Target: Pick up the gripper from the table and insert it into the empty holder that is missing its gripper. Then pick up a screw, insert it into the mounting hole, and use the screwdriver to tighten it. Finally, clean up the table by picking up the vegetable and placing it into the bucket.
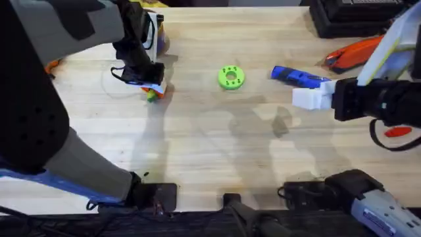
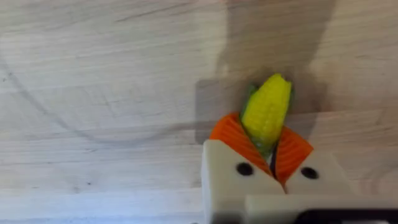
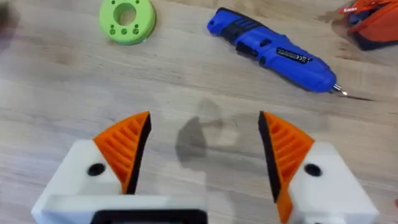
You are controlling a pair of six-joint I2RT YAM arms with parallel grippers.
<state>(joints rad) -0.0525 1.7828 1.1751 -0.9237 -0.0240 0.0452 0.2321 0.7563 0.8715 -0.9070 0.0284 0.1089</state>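
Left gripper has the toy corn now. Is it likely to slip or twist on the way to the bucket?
Possibly. The corn looks bumpy, rounded and tapered, and the left gripper pinches only its lower end, so it could pivot or squirt out. It looks like a light, stiff plastic toy, so the ribbed orange pads should probably hold it. If dropped, its oval shape would likely roll on the table.

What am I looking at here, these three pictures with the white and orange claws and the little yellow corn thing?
This is a robot with two arms at a wooden table. One picture looks down from above; the other two come from cameras on each wrist.

The left gripper is shut on the vegetable, a toy corn cob, just above the table. The right gripper is open and holds nothing.

On the table lie the screwdriver, blue and pen-shaped, a green disc with holes, and an orange-red case at the far right.
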